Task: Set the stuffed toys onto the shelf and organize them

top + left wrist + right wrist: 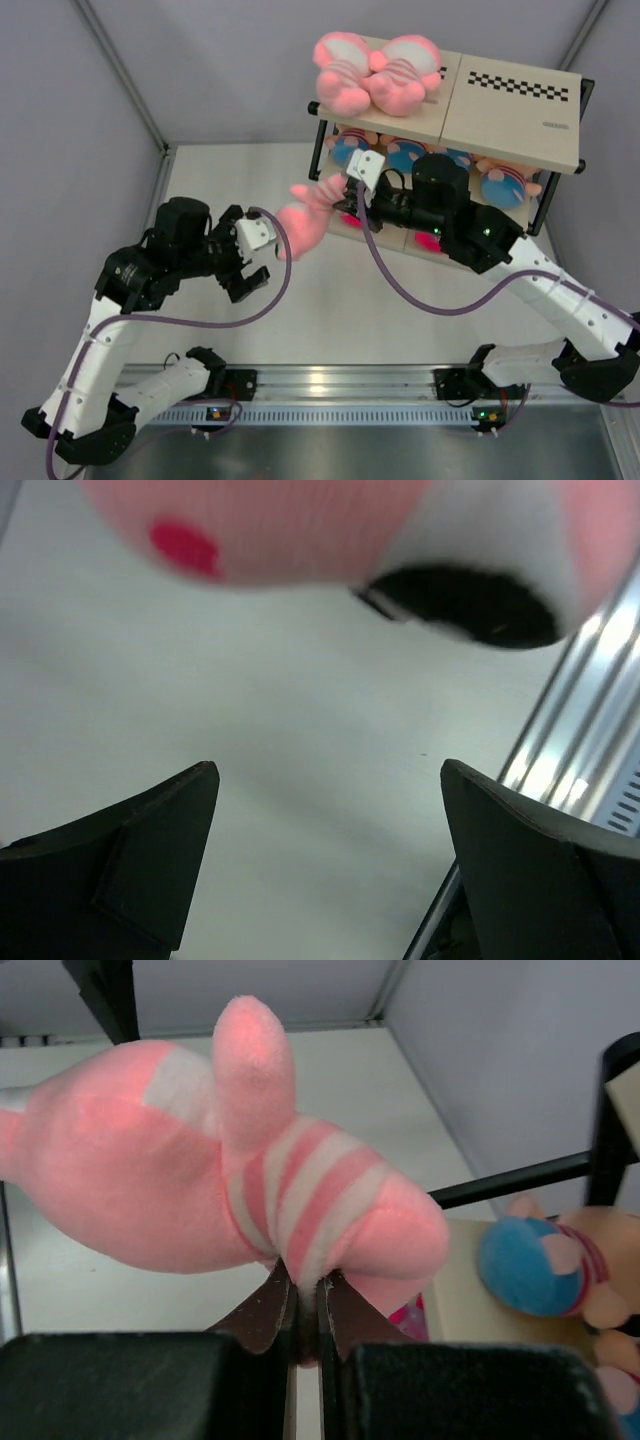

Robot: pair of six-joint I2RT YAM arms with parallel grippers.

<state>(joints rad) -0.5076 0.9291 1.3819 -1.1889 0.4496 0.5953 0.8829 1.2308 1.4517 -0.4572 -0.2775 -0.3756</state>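
**Position.** The right gripper [307, 1288] is clenched on a thin pinch of the striped body of a pink toy [305, 222]. The toy is in the air, with most of its bulk hanging out toward 8 o'clock from the fingers. It is just off the 9 o'clock side of the shelf [500, 120], level with the bottom tier in the top view. The left gripper [247, 266] is at 7 o'clock of the toy, jaws wide apart and holding nothing. Its own camera shows the toy close in front of it but not between the fingers.

**Shelf load.** Two pink toys [375, 72] lie touching each other on the top board, at its 9 o'clock end. Blue-shirted toys [405, 155] fill the middle tier.

**Risks, as judged.**
1. The grip is on a fold of fabric, not the body. A quick swing could pull the plush out, and the toy would drop to the table [300, 320].
2. The head hangs well clear of the fingers. On the way to a board it could catch the black frame at the shelf's 9 o'clock side and twist loose.
3. The top board's near end is crowded. Pushing in beside the pair could knock one off the edge.
4. The arms are close together, so a sideways move by either could make them collide.
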